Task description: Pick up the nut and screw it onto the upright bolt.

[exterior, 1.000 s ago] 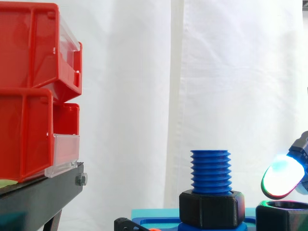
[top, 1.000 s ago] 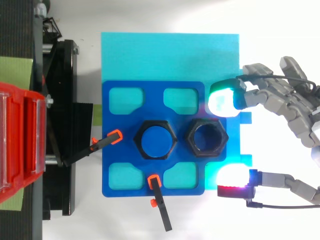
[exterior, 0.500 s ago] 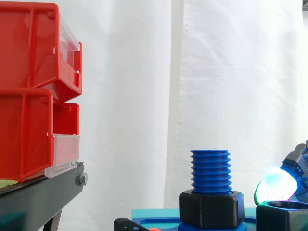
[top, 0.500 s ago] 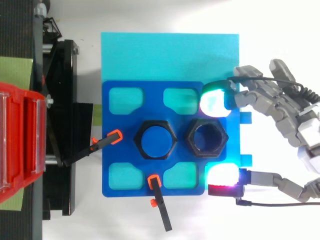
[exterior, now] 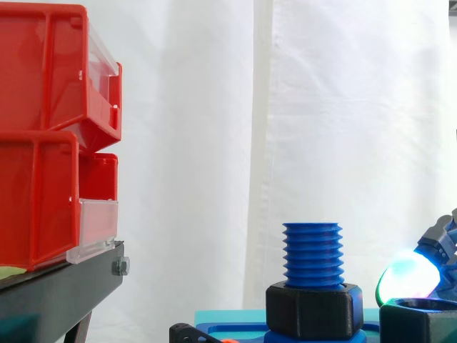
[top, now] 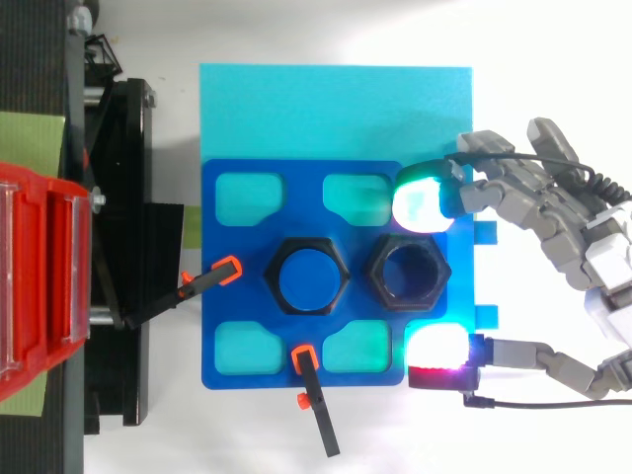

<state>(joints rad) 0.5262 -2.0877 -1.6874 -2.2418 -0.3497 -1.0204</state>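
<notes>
A loose black hex nut (top: 409, 276) lies on the dark blue fixture plate (top: 227, 296), right of the upright blue threaded bolt (exterior: 312, 254). A second black nut (exterior: 314, 309) sits around the bolt's base. My hand (top: 602, 267) reaches in from the right with its fingers spread. One glowing fingertip (top: 423, 204) sits just beyond the loose nut's far edge, and another fingertip (top: 439, 348) sits a short gap off its near edge. Nothing is held. In the side view a glowing pad (exterior: 407, 277) hovers just above the loose nut (exterior: 421, 321).
The plate rests on a cyan mat (top: 336, 109). Two black clamps with orange tips (top: 212, 278) (top: 314, 390) stick out at its left and front. Red bins (exterior: 50, 136) on a black stand (exterior: 64, 289) stand to the left.
My hand has moved left and lower, bringing its two glowing fingertips from beside the plate's right edge to either side of the loose nut. The nut has not moved.
</notes>
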